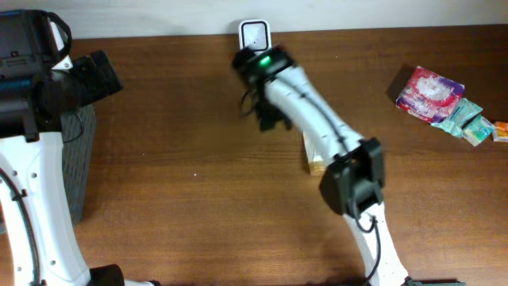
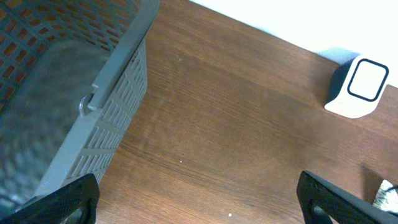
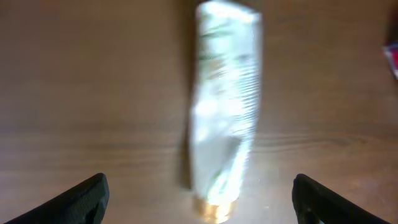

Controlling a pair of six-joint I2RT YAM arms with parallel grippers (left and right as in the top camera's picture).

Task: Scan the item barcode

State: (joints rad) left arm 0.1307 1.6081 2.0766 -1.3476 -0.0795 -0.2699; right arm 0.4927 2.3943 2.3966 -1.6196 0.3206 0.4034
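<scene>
The item is a white tube [image 3: 225, 106] with a gold cap, lying flat on the brown table and blurred in the right wrist view. My right gripper [image 3: 199, 199] is open above it, its dark fingertips [image 3: 81, 198] far apart on either side of the cap end and not touching it. From overhead, a bit of the tube [image 1: 312, 155] shows beside the right arm, whose gripper [image 1: 267, 117] hangs below the white barcode scanner [image 1: 254, 34] at the table's back edge. My left gripper [image 2: 199, 199] is open over bare wood, and the scanner [image 2: 357, 87] sits far to its upper right.
A grey plastic basket [image 1: 79, 159] stands at the left edge of the table under the left arm; its slatted wall [image 2: 118, 106] fills the left of the left wrist view. Colourful snack packets [image 1: 432, 94] and smaller sachets [image 1: 474, 125] lie at the far right.
</scene>
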